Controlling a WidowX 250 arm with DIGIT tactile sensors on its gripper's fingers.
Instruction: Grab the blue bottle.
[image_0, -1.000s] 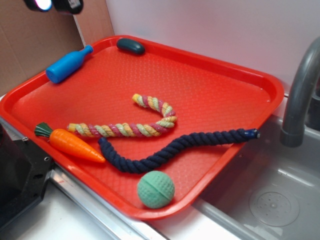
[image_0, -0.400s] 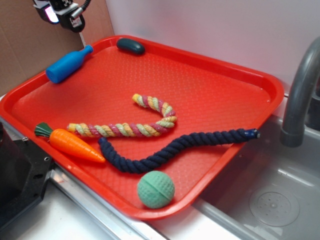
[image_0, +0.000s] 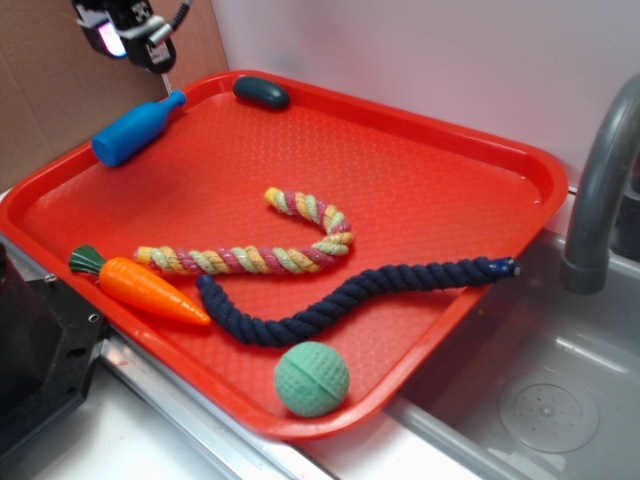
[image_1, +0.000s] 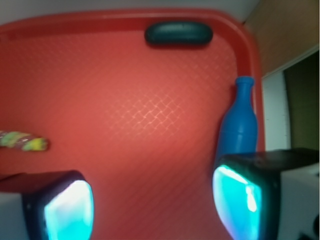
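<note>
The blue bottle (image_0: 133, 130) lies on its side at the far left of the red tray (image_0: 470, 150), neck pointing toward the back rim. My gripper (image_0: 130, 35) hangs high above the tray's back left corner, above and a little behind the bottle. In the wrist view the gripper (image_1: 152, 205) is open and empty, jaws wide apart over bare tray. The bottle (image_1: 239, 127) shows beside the tray's right rim, its lower body hidden behind the right finger (image_1: 240, 200).
A dark green oval lump (image_0: 261, 92) lies at the back rim. A multicoloured rope (image_0: 250, 255), a navy rope (image_0: 350, 295), an orange carrot (image_0: 145, 285) and a green ball (image_0: 312, 378) lie nearer the front. A grey tap (image_0: 600, 190) and a sink (image_0: 540, 400) are at right.
My gripper has come down into the exterior view at top left and shifted slightly toward the bottle. Nothing on the tray has moved.
</note>
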